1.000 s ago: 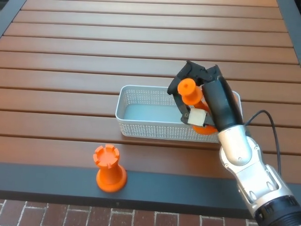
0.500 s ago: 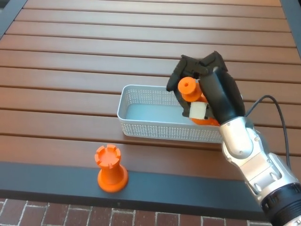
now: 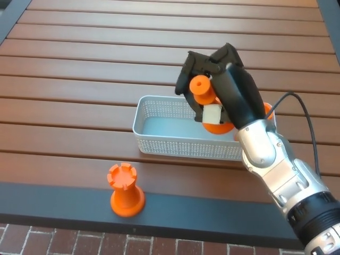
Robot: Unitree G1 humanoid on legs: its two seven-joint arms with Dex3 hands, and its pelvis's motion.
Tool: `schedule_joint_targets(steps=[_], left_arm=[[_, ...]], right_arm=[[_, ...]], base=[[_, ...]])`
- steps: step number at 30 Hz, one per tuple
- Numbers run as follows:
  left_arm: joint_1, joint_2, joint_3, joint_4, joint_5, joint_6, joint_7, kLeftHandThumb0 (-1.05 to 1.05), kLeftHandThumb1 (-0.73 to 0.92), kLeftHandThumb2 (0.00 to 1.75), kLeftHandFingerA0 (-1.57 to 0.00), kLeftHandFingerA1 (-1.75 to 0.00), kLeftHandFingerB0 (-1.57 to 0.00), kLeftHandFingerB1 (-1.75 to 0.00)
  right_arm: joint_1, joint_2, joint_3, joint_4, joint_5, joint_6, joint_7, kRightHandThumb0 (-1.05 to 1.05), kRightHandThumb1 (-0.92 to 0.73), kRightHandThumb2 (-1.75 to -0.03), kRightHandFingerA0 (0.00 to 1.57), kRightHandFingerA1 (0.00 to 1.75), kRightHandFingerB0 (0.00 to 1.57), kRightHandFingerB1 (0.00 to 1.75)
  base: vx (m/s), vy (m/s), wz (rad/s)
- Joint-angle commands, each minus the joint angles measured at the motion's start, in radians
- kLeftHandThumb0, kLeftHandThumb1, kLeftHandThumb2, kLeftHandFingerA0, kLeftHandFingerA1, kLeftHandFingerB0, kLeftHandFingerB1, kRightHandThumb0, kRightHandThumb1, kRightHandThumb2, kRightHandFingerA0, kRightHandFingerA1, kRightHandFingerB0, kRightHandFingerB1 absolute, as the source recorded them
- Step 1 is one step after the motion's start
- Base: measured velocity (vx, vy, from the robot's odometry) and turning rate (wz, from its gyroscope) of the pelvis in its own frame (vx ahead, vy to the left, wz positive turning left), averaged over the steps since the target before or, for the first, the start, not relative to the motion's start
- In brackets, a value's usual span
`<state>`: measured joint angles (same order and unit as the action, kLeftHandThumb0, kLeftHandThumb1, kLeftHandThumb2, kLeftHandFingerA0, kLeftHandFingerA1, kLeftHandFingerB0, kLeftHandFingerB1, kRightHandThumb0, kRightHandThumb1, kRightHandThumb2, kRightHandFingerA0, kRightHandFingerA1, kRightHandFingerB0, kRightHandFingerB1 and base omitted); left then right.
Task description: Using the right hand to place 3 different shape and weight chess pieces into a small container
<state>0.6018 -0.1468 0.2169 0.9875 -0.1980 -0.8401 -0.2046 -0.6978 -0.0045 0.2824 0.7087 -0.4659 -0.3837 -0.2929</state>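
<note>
Over the right half of the white perforated plastic basket (image 3: 159,139) my right hand (image 3: 212,87) has drifted up and toward the left compared with a second ago, and it's still got its black fingers (image 3: 186,79) wrapped round the orange round-topped chess pawn (image 3: 203,95). The pawn is tilted now, its base hanging just above the basket's right end. I can see another bit of orange poking out behind my wrist at the basket's right wall, can't tell what it is.

Orange castle-topped chess rook (image 3: 125,189) hasn't budged, standing upright on the dark front edge strip of the brown slatted wooden table (image 3: 79,79), well apart from the basket. Black cable (image 3: 309,133) loops off my forearm on the right.

Basket floor on the left half is open. Loads of bare slats toward the far edge and the left side. Brick floor (image 3: 79,241) shows past the front edge.
</note>
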Motion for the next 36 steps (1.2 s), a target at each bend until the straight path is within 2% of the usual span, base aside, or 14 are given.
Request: schedule_joint_targets(steps=[1,7,8,11,12,21,22,25,26,29,30,31,35,36], left_arm=[[0.006,0.015,-0.009,0.018,0.038,-0.022,0.019,-0.16,0.15,1.52,-1.28,-1.54,-1.22,-1.37],[0.000,0.006,0.010,0.036,-0.031,-0.004,-0.078,-0.14,0.17,1.51,-1.32,-1.53,-1.22,-1.36],[0.000,0.001,0.019,0.038,-0.045,0.002,-0.089,-0.01,0.03,1.66,-1.32,-1.56,-1.24,-1.35],[-0.001,-0.007,0.036,0.044,-0.067,0.010,-0.111,-0.01,0.03,1.66,-1.32,-1.56,-1.24,-1.35],[0.002,-0.005,0.038,0.048,-0.060,0.000,-0.111,-0.13,0.13,1.54,-1.33,-1.61,-1.25,-1.42],[0.013,-0.003,0.030,0.040,-0.030,-0.003,-0.089,-0.06,0.07,1.55,-1.30,-1.58,-1.23,-1.40],[0.007,-0.001,0.033,0.046,-0.036,0.004,-0.093,-0.11,0.10,1.53,-1.32,-1.59,-1.26,-1.39],[-0.003,0.002,0.038,0.055,-0.044,0.013,-0.100,-0.11,0.10,1.53,-1.32,-1.59,-1.26,-1.39],[-0.009,0.002,0.043,0.061,-0.050,0.007,-0.106,-0.05,0.05,1.53,-1.31,-1.57,-1.26,-1.38],[-0.018,0.003,0.053,0.073,-0.059,-0.004,-0.116,-0.05,0.05,1.53,-1.31,-1.57,-1.26,-1.38],[-0.017,0.004,0.052,0.069,-0.059,0.006,-0.119,-0.02,0.04,1.53,-1.32,-1.57,-1.26,-1.37],[-0.016,0.004,0.052,0.065,-0.059,0.018,-0.122,-0.02,0.04,1.53,-1.32,-1.57,-1.26,-1.37],[-0.017,0.005,0.054,0.066,-0.060,0.019,-0.125,-0.02,0.04,1.53,-1.32,-1.57,-1.26,-1.37],[-0.017,0.008,0.051,0.069,-0.051,0.013,-0.115,-0.02,0.03,1.55,-1.30,-1.60,-1.25,-1.41]], right_arm=[[0.001,0.004,-0.017,0.074,0.012,-0.020,-0.050,-0.14,-0.77,-0.87,0.80,1.75,0.70,1.63],[-0.020,0.003,-0.001,0.125,-0.018,-0.055,-0.089,-0.13,-0.69,-0.96,0.78,1.75,0.68,1.65],[-0.029,-0.005,0.000,0.136,-0.023,-0.057,-0.094,-0.12,-0.66,-1.01,0.79,1.75,0.69,1.65],[-0.044,-0.018,0.004,0.157,-0.029,-0.061,-0.103,-0.12,-0.66,-1.01,0.79,1.75,0.69,1.65],[-0.044,-0.024,0.004,0.167,-0.027,-0.065,-0.102,-0.16,-0.71,-0.93,0.78,1.75,0.69,1.64],[-0.017,-0.037,-0.003,0.184,-0.012,-0.089,-0.105,-0.18,-0.75,-0.86,0.80,1.75,0.69,1.62],[-0.011,-0.037,-0.003,0.177,-0.007,-0.084,-0.091,-0.14,-0.66,-0.94,0.84,1.61,0.75,1.27],[-0.003,-0.037,-0.004,0.169,0.001,-0.078,-0.070,-0.14,-0.66,-0.94,0.84,1.61,0.75,1.27],[-0.008,-0.033,0.001,0.161,-0.007,-0.059,-0.070,-0.42,-0.74,-0.62,0.48,0.99,0.30,0.39],[-0.017,-0.028,0.007,0.149,-0.018,-0.030,-0.068,-0.42,-0.74,-0.62,0.48,0.99,0.30,0.39],[-0.028,-0.035,0.032,0.124,-0.065,0.030,-0.070,-1.05,-0.68,-0.98,0.00,0.05,0.00,0.03],[-0.041,-0.044,0.064,0.092,-0.125,0.107,-0.073,-1.05,-0.68,-0.98,0.00,0.05,0.00,0.03],[-0.037,-0.049,0.079,0.066,-0.134,0.142,-0.071,-1.05,-0.68,-0.98,0.00,0.05,0.00,0.03],[-0.040,-0.047,0.086,0.031,-0.142,0.197,-0.034,-1.01,-0.78,-0.65,0.00,0.00,0.00,0.00]], base=[[0.00,0.000,0.00],[0.00,0.000,0.00],[0.00,0.000,0.00],[0.00,0.000,0.00],[0.00,0.000,0.00],[0.00,0.000,0.00],[0.00,0.000,0.00],[0.00,0.000,0.00],[0.00,0.000,0.00],[0.00,0.000,0.00],[0.00,0.000,0.00],[0.00,0.000,0.00],[0.00,0.000,0.00],[0.00,0.000,0.00]])
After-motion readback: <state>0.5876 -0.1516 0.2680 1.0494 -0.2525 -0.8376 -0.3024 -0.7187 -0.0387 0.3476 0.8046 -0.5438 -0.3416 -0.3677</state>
